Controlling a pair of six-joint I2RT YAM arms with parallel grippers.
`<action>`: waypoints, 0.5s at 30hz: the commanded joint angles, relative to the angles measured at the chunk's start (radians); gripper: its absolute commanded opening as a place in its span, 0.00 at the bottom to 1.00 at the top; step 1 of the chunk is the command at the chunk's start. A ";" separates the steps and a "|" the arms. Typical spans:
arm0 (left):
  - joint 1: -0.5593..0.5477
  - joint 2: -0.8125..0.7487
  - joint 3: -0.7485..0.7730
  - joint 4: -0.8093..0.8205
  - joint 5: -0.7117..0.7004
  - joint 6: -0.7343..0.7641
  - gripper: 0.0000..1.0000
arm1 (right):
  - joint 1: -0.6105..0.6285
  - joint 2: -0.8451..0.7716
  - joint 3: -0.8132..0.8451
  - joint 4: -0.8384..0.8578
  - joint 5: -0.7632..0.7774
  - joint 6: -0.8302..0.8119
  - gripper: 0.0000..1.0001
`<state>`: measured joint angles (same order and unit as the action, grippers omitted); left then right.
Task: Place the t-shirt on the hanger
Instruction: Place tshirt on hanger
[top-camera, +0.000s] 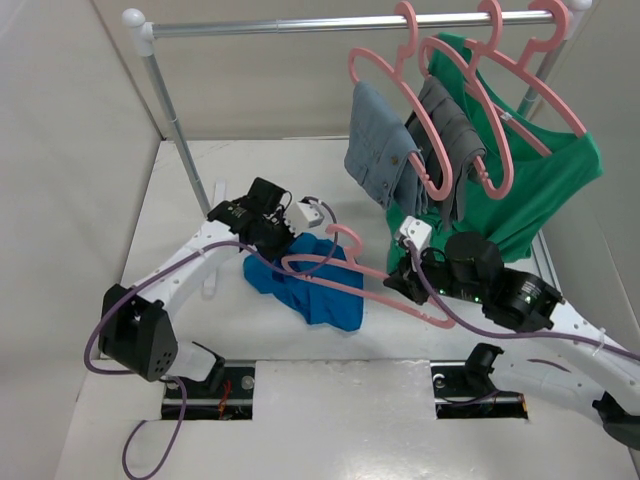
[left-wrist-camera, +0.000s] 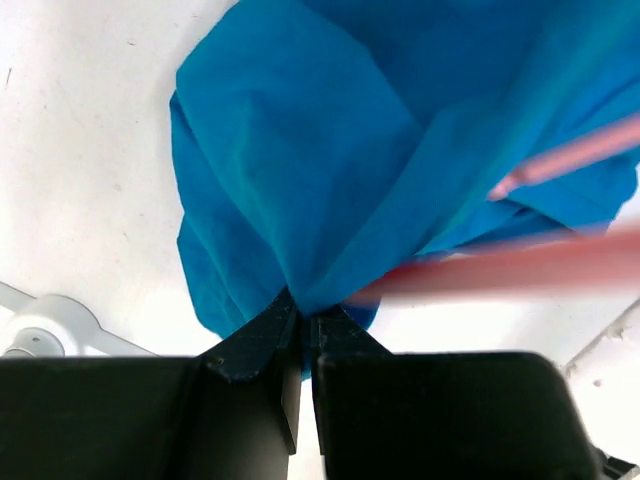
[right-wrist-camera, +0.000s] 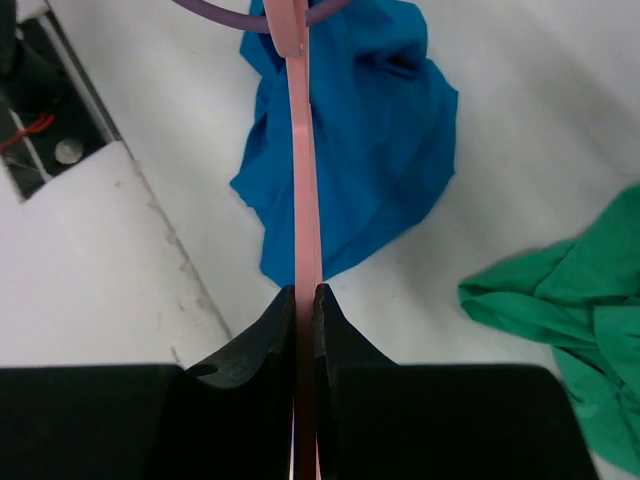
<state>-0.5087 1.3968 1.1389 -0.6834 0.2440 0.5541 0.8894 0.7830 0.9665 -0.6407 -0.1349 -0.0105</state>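
The royal-blue t-shirt (top-camera: 310, 283) lies crumpled on the white table at centre. My left gripper (top-camera: 268, 236) is shut on its upper left edge; in the left wrist view the blue cloth (left-wrist-camera: 330, 170) bunches into the closed gripper (left-wrist-camera: 305, 318). The pink hanger (top-camera: 350, 272) lies across the shirt, hook toward the left gripper. My right gripper (top-camera: 408, 283) is shut on the hanger's right end; in the right wrist view the pink bar (right-wrist-camera: 304, 150) runs straight out from the gripper (right-wrist-camera: 304, 295) over the shirt (right-wrist-camera: 380, 130).
A metal clothes rail (top-camera: 330, 22) stands at the back with pink hangers carrying grey garments (top-camera: 385, 145) and a large green shirt (top-camera: 530, 170), whose hem hangs just behind the right gripper. The rail's left post (top-camera: 180, 130) stands behind the left arm.
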 joint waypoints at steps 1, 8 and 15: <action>-0.001 -0.058 0.055 -0.059 0.047 0.015 0.00 | 0.000 0.012 0.011 0.124 0.092 -0.065 0.00; -0.001 -0.047 0.176 -0.102 0.112 -0.011 0.00 | 0.023 0.030 -0.078 0.318 0.066 -0.074 0.00; -0.001 -0.088 0.317 -0.171 0.277 0.009 0.00 | 0.048 -0.080 -0.254 0.563 0.054 -0.100 0.00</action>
<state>-0.5087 1.3800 1.3815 -0.8085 0.3962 0.5529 0.9257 0.7681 0.7525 -0.3004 -0.0792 -0.0784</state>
